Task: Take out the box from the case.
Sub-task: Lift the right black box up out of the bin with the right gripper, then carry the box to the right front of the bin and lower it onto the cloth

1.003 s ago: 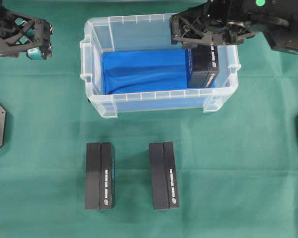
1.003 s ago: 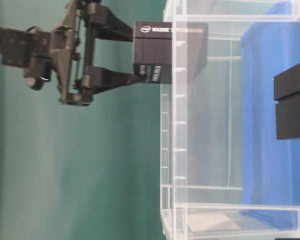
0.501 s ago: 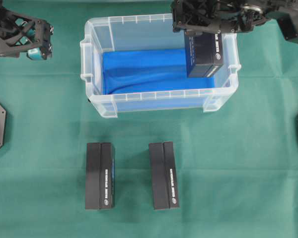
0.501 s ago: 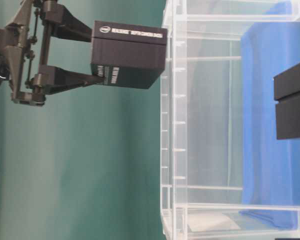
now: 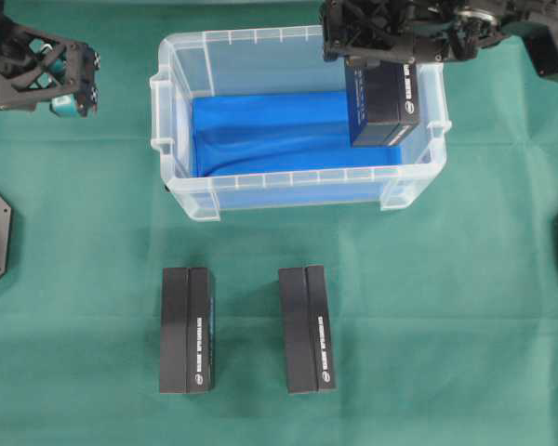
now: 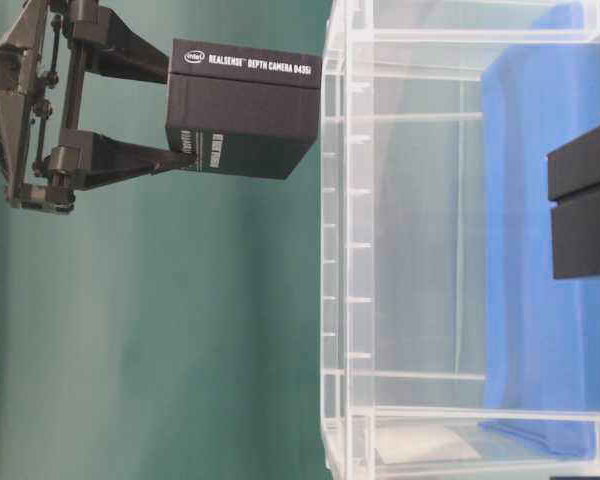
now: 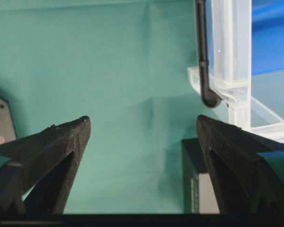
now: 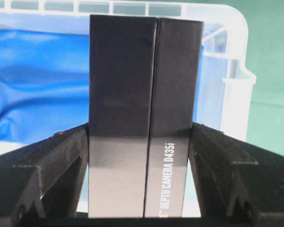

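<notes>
1. Box (image 5: pixel 382 111) first: you have it clamped in the right claw (image 5: pixel 377 63), both fingers pressed on its broad side faces. In the overhead view it hangs over the case (image 5: pixel 298 190) towards 2 o'clock from the case's middle, and the table-level view shows it up clear of the rim, not touching the clear wall.
2. Long axis: the box lies level between the right claw's fingertips, its long side running across the way they point, as the right wrist view shows. Judging by that, your way out is sideways over the rim to the green table (image 5: pixel 465 307), with the underside kept above the plastic edge.
3. Nearer arm: the right one, since it already carries the box. The left claw (image 5: pixel 73 79) sits well apart at about 10 o'clock from the case, fingers spread wide and gripping nothing; its wrist view shows cloth, a corner of the case and part of a black box.
4. Neighbours: two more black boxes (image 5: pixel 188 330) (image 5: pixel 307 328) lie flat on the table at 6 o'clock from the case, long sides parallel, so a free spot beside them looks like the likely set-down.
5. Writing: the box's face reads "intel REALSENSE DEPTH CAMERA D435i" in white; the smaller print beneath is too fine for you to read.
</notes>
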### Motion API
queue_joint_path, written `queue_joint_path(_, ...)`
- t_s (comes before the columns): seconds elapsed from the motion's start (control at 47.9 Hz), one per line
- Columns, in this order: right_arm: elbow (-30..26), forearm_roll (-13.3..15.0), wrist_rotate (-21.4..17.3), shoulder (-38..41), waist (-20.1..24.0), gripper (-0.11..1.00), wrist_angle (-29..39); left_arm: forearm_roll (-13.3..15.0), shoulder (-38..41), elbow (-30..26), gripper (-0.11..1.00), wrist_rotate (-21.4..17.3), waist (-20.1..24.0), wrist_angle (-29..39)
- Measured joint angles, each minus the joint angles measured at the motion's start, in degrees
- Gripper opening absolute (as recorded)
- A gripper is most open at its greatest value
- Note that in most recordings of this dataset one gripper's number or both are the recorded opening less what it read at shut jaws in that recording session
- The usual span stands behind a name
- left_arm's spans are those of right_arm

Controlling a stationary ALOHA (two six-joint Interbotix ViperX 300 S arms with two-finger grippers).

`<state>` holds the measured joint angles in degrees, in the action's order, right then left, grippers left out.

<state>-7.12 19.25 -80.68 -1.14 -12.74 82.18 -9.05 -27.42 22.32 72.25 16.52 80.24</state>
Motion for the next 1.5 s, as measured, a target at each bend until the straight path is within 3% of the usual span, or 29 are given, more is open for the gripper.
queue_joint_path(0.773,-0.09,0.00,-0.09,0.00,0.62,0.66,0.35,0.00,0.00,0.18,0.93,0.18,-0.18,0.09)
queue_joint_path(1.044,-0.26,0.00,-1.49,-0.88,5.01,0.66,4.48,0.00,-0.09,0.18,0.93,0.09,-0.26,0.09)
queue_joint_path(1.504,-0.35,0.35,-10.11,-1.14,15.64,0.66,8.70,0.00,-0.09,0.44,0.93,0.09,-0.26,0.18)
